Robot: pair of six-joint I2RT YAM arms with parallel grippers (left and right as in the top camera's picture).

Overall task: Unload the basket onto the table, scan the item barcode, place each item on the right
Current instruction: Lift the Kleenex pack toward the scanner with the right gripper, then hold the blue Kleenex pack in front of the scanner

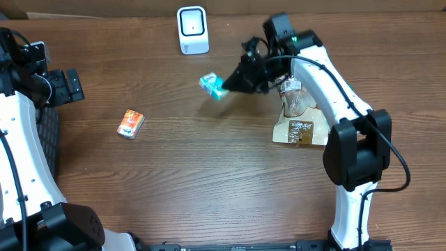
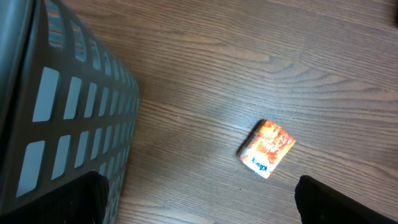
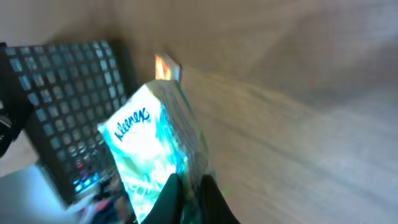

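Overhead view: right hand (image 1: pixel 225 85) clenched on a teal-and-white plastic tissue pack (image 1: pixel 212 85) near the white box-shaped scanner (image 1: pixel 192 29); the barcode probably needs turning scannerward next.

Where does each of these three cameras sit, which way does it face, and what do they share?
Overhead: above the table, looking straight down; the left arm and right arm show, the right end effector shut on the Kleenex pack.
Left wrist: on the left arm, facing down at the orange pack and the basket; its open fingertips show.
Right wrist: on the right arm, looking along its fingers at the Kleenex pack.
Shared: overhead and left wrist show the orange pack; overhead and right wrist, the Kleenex pack.
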